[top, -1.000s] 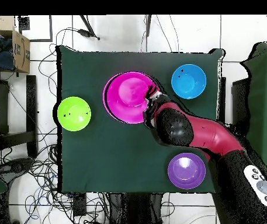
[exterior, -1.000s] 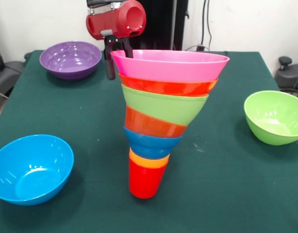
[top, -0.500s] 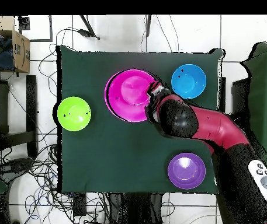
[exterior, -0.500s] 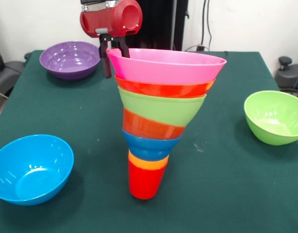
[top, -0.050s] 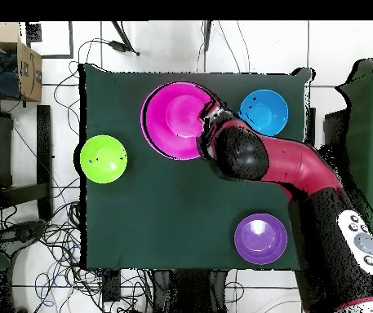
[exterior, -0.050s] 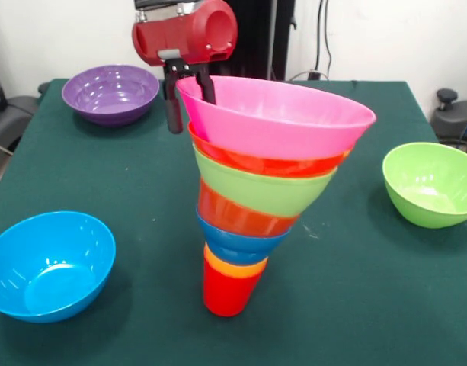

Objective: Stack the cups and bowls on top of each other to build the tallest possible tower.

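Pincer (exterior, -0.050s: 189, 97) is gripping the pink bowl's (exterior, -0.050s: 283, 114) rim, upper left of centre in the front view. Tower (exterior, -0.050s: 248, 198) is standing mid-desk (exterior, -0.050s: 355, 305) on the red cup (exterior, -0.050s: 229, 293), leaning. Purple bowl (exterior, -0.050s: 110, 91), blue bowl (exterior, -0.050s: 46, 263) and green bowl (exterior, -0.050s: 431, 183) are sitting apart.

- The tower (exterior, -0.050s: 256, 191) stands mid-table, leaning, its wide pink bowl (exterior, -0.050s: 283, 114) overhanging the cloth around it
- The gripper (exterior, -0.050s: 189, 95) straddles that bowl's rim on the purple bowl's (exterior, -0.050s: 110, 91) side (that approach is taken)
- Light blue bowl (exterior, -0.050s: 46, 263) and lime green bowl (exterior, -0.050s: 431, 183) sit near opposite edges
- The tower stands between these
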You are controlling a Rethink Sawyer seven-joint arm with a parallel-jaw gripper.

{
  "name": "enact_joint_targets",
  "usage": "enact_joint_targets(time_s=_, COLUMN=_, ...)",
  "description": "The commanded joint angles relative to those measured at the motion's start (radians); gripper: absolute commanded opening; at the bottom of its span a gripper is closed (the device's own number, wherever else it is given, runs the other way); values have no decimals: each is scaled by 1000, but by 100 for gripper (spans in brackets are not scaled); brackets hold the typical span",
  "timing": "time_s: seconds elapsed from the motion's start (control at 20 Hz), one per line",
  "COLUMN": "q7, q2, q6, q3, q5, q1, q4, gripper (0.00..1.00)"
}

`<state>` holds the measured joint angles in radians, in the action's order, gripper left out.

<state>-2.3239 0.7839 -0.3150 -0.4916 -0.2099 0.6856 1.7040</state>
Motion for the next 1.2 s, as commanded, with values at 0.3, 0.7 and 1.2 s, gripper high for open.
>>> enact_joint_targets(time_s=0.3, q7=19, q2=-39, q6=-71, q3=59, q5=-47, q1=-59, q4=-78, gripper=100)
enact_joint_targets(time_s=0.7, q7=47, q2=-33, q6=-95, q3=61, q5=-59, q1=-48, q4=-89, gripper=100)
enact_joint_targets(time_s=1.2, q7=73, q2=-40, q6=-116, q3=56, q5=-67, q1=-32, q4=-107, gripper=100)
